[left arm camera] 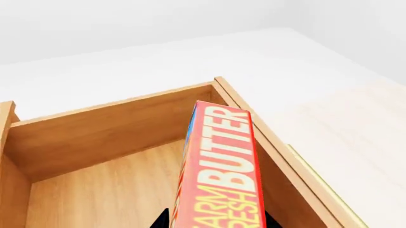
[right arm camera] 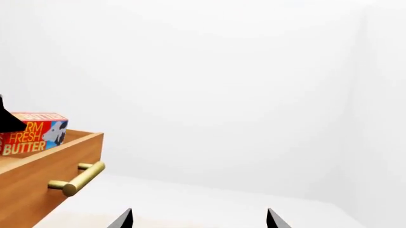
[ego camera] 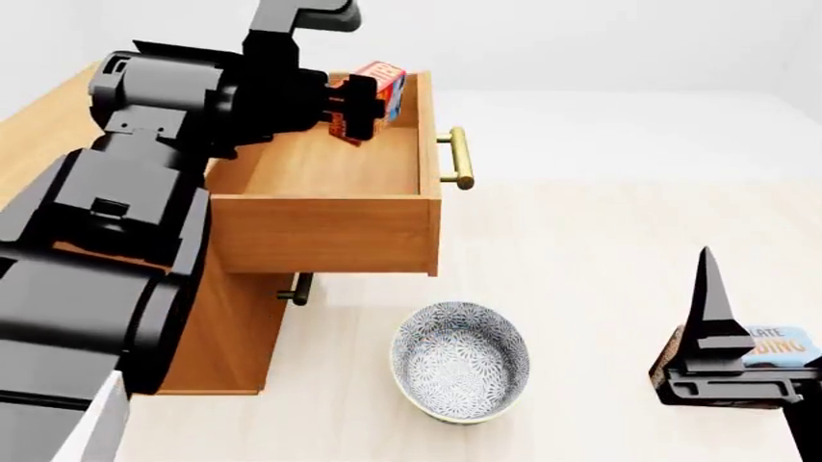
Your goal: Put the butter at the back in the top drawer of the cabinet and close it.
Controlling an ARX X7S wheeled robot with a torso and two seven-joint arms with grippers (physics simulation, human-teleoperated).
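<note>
The butter (ego camera: pixel 376 90), a red and yellow carton, is clamped in my left gripper (ego camera: pixel 349 115), which is shut on it. It hangs over the open top drawer (ego camera: pixel 321 164), close to the far corner by the handle-side panel, and its top stands above the rim. In the left wrist view the butter (left arm camera: pixel 222 166) fills the space between the black fingertips (left arm camera: pixel 161 221), with the drawer's wooden floor (left arm camera: pixel 108 190) under it. My right gripper (right arm camera: pixel 198 221) is open and empty, low at the right (ego camera: pixel 706 308), away from the cabinet (ego camera: pixel 231 327).
The drawer's brass handle (ego camera: pixel 459 159) sticks out to the right. A patterned bowl (ego camera: pixel 460 361) sits on the floor in front of the cabinet. A chocolate pudding box (ego camera: pixel 777 346) lies behind the right gripper. A lower drawer's handle (ego camera: pixel 298 289) shows under the open drawer.
</note>
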